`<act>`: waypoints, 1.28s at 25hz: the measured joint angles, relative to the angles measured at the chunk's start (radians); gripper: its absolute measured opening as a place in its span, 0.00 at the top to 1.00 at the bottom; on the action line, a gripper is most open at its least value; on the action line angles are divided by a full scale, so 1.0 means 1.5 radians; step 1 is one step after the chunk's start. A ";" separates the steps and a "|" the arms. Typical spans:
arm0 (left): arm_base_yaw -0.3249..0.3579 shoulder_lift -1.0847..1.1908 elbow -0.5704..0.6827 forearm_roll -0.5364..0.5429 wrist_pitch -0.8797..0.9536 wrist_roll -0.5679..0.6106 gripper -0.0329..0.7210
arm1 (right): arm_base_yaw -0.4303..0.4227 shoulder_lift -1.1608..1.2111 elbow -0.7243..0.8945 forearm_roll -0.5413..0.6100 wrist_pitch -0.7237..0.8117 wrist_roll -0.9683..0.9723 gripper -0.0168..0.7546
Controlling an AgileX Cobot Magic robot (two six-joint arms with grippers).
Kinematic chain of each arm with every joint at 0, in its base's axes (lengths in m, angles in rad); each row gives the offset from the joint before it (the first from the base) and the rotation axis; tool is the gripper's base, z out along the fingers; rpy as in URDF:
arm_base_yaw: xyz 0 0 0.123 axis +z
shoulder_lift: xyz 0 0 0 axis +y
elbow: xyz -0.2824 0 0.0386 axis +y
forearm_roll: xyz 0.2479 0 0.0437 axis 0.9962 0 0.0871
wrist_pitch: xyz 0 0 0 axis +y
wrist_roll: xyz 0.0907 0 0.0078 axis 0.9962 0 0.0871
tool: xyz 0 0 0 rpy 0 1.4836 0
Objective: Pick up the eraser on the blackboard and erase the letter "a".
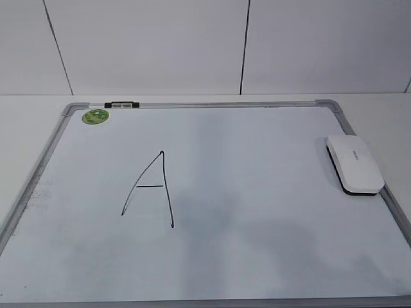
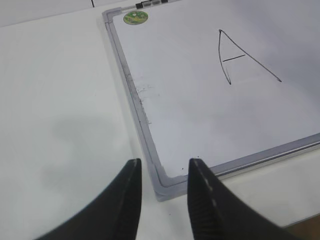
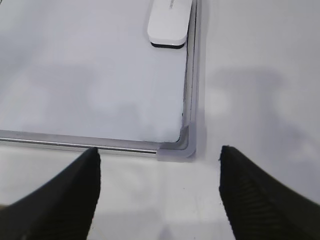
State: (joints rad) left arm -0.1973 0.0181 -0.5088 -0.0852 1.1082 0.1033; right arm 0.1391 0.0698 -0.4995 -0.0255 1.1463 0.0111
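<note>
The eraser (image 1: 354, 164), a white rounded block with a dark underside, lies on the blackboard (image 1: 257, 212) by its right frame; it also shows at the top of the right wrist view (image 3: 170, 22). A large uppercase "A" (image 1: 151, 189) is drawn left of the board's middle. No small lowercase "a" shows in any view. My left gripper (image 2: 164, 167) is open and empty over the board's near left corner (image 2: 165, 182). My right gripper (image 3: 159, 157) is wide open and empty over the near right corner (image 3: 182, 145), well short of the eraser. Neither gripper shows in the exterior view.
A round green sticker (image 1: 95, 116) sits in the board's far left corner. A small black-and-white marker (image 1: 122, 104) lies on the far frame. White tabletop (image 2: 60, 100) surrounds the board; a white panelled wall (image 1: 160, 45) stands behind.
</note>
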 joint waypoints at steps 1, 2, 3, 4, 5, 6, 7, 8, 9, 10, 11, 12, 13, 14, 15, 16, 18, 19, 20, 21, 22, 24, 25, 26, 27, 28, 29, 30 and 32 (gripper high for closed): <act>0.000 -0.002 0.000 0.000 0.000 0.000 0.64 | 0.000 -0.012 0.000 0.000 0.000 0.000 0.25; 0.000 -0.005 0.000 0.000 0.000 0.000 0.64 | 0.000 -0.022 0.000 0.000 0.000 0.000 0.25; 0.000 -0.005 0.000 0.000 0.000 0.000 0.64 | 0.000 -0.030 0.000 0.000 0.000 0.000 0.25; 0.000 -0.005 0.000 0.000 0.000 0.000 0.64 | 0.000 -0.038 0.000 0.000 0.000 0.000 0.25; 0.000 -0.005 0.000 0.000 0.000 0.000 0.64 | 0.000 -0.045 0.000 0.000 0.000 0.000 0.25; 0.000 -0.005 0.000 0.000 0.000 0.000 0.64 | 0.000 -0.051 0.000 0.000 0.000 0.000 0.25; 0.000 -0.005 0.000 0.000 0.000 0.000 0.64 | 0.000 -0.055 0.000 0.000 0.000 0.000 0.25; 0.000 -0.005 0.000 0.000 0.000 0.000 0.64 | 0.000 -0.056 0.000 0.000 0.000 0.000 0.25; 0.000 -0.005 0.000 0.000 0.000 0.000 0.64 | 0.000 -0.057 0.000 0.000 0.000 0.000 0.25; 0.000 -0.005 0.000 0.000 0.000 0.000 0.64 | 0.000 -0.057 0.000 0.000 0.000 0.000 0.25; 0.000 -0.005 0.000 0.000 0.000 0.000 0.64 | 0.000 -0.057 0.000 0.000 0.000 0.000 0.25; 0.000 -0.005 0.000 0.000 0.000 0.000 0.64 | 0.000 -0.057 0.000 0.000 0.000 0.000 0.25; 0.000 -0.005 0.000 0.000 0.000 0.000 0.64 | 0.000 -0.057 0.000 0.000 0.000 0.000 0.25; 0.000 -0.005 0.000 0.000 0.000 0.000 0.64 | 0.000 -0.057 0.000 0.000 0.000 0.000 0.25; 0.003 -0.005 0.000 0.000 0.000 0.000 0.64 | 0.000 -0.057 0.000 0.000 0.000 0.000 0.25; 0.007 -0.005 0.000 0.000 0.000 0.000 0.64 | 0.000 -0.057 0.000 0.000 0.000 0.000 0.25; 0.016 -0.005 0.000 0.000 0.000 0.000 0.64 | 0.000 -0.057 0.000 0.000 0.000 0.000 0.25; 0.022 -0.005 0.000 0.000 0.000 0.000 0.64 | -0.002 -0.057 0.000 0.000 0.000 0.000 0.25; 0.027 -0.005 0.000 0.000 0.000 0.000 0.64 | -0.005 -0.057 0.000 0.000 0.000 0.000 0.25; 0.031 -0.005 0.000 0.000 0.000 0.000 0.64 | -0.012 -0.057 0.000 0.000 0.000 0.000 0.25; 0.037 -0.005 0.000 0.000 0.000 0.000 0.64 | -0.020 -0.057 0.000 0.000 0.000 0.000 0.25; 0.049 -0.005 0.000 0.000 0.000 0.000 0.64 | -0.035 -0.057 0.000 0.000 0.000 0.000 0.25; 0.054 -0.005 0.000 0.000 0.000 0.000 0.64 | -0.043 -0.057 0.000 0.000 0.000 0.000 0.25; 0.062 -0.005 0.000 0.000 0.000 0.000 0.64 | -0.049 -0.057 0.000 0.000 0.000 0.000 0.25; 0.070 -0.005 0.000 0.000 0.000 0.000 0.64 | -0.056 -0.057 0.000 0.000 0.000 0.000 0.25; 0.075 -0.005 0.000 0.000 0.000 0.000 0.64 | -0.062 -0.057 0.000 0.000 0.000 0.000 0.25; 0.084 -0.005 0.000 0.000 0.000 0.000 0.64 | -0.066 -0.057 0.000 0.000 0.000 0.000 0.25; 0.091 -0.005 0.000 0.000 0.000 0.000 0.64 | -0.070 -0.057 0.000 0.000 0.000 0.000 0.25; 0.106 -0.005 0.000 0.000 0.000 0.000 0.64 | -0.077 -0.057 0.000 -0.001 0.000 0.000 0.25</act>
State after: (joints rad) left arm -0.0381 0.0104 -0.5088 -0.0852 1.1082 0.1033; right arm 0.0235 -0.0160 -0.4995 -0.0276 1.1463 0.0105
